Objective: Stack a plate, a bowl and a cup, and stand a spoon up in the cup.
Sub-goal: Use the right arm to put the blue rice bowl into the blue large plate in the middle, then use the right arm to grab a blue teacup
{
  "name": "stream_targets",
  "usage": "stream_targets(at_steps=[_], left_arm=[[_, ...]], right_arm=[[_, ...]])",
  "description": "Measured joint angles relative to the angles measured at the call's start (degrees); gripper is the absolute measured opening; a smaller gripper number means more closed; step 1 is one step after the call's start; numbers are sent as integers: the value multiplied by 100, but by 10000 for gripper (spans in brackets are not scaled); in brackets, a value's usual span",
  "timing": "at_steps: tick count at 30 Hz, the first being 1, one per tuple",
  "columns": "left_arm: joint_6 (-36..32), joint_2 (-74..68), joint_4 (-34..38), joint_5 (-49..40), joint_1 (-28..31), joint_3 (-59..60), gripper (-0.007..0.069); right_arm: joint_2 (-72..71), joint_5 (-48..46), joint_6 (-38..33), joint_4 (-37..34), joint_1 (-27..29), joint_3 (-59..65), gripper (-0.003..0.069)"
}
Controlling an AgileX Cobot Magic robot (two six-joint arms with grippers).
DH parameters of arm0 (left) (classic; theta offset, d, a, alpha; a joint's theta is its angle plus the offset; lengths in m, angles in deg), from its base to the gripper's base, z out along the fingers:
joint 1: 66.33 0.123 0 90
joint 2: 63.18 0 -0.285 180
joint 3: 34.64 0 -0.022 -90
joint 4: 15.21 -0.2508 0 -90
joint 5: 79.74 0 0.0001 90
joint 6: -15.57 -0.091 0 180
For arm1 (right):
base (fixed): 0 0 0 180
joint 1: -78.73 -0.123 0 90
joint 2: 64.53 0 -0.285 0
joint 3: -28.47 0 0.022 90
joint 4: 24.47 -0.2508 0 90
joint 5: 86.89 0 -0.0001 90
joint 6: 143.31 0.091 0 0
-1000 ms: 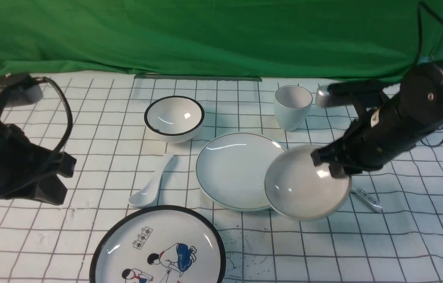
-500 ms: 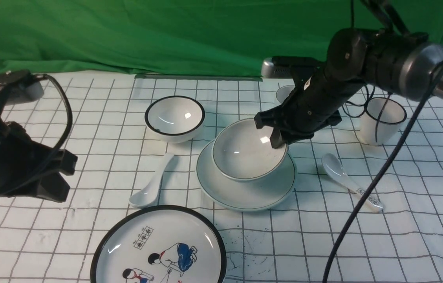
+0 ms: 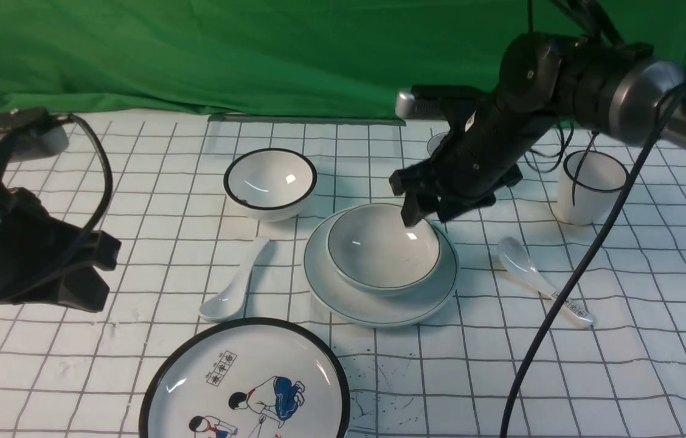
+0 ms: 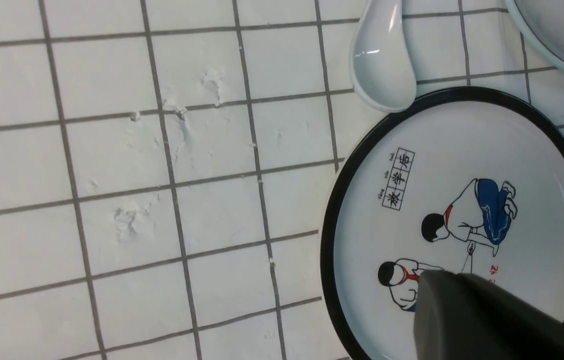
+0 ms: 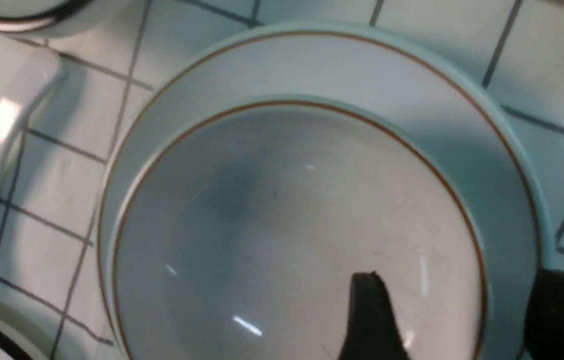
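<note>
The pale bowl [image 3: 379,249] sits upright on the plain plate [image 3: 373,311] at mid-table; both show in the right wrist view, bowl [image 5: 287,225] and plate [image 5: 412,85]. My right gripper [image 3: 427,216] [image 5: 467,310] is open just above the bowl's far right rim, one finger over the inside and one outside, holding nothing. The pale cup [image 3: 436,143] is mostly hidden behind the right arm. The plain white spoon [image 3: 236,286] [image 4: 382,65] lies left of the plate. My left gripper [image 3: 90,274] [image 4: 442,287] hovers at the left, shut and empty.
A black-rimmed bowl [image 3: 270,182] stands behind the spoon. A cartoon plate [image 3: 245,383] [image 4: 457,225] lies at the front. A black-rimmed cup [image 3: 592,185] and a marked spoon [image 3: 537,280] are on the right. A green cloth hangs along the back.
My right gripper carried the bowl left from the plate's right side, set it down on the plate, and opened. The left arm has not moved.
</note>
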Motion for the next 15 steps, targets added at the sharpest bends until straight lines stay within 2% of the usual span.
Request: stream_targets(at_steps=[4,10,15], left_arm=[[-59,0,12,30,0,0,4],[-76,0,75,25,0,4,4],[-106,0,104,19,0,4,4]], right_arm=[[-178,430,-15,438,162,-601,493],[225,979,328,567,836,-1028,501],[805,1146,403,610,1090,-1070,501]])
